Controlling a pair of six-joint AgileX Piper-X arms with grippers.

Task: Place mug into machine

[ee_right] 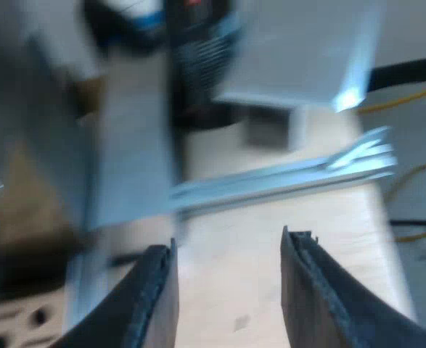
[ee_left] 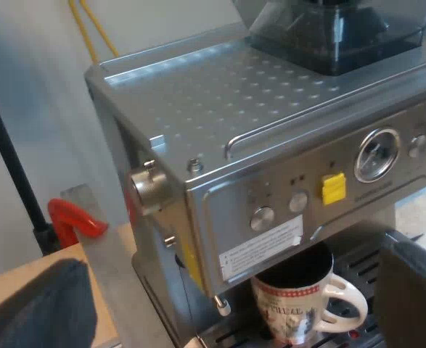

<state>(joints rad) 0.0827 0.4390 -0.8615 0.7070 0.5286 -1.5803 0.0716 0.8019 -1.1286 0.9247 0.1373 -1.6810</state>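
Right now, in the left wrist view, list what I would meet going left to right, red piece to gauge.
Red curved piece → side knob → round button → second round button → yellow tab → pressure gauge.

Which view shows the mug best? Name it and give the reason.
The left wrist view. There the mug stands in the machine, under its front panel, with its handle, dark inside and printed band all plain. The right wrist view faces a wooden tabletop and metal rails, so it gives nothing on the mug.
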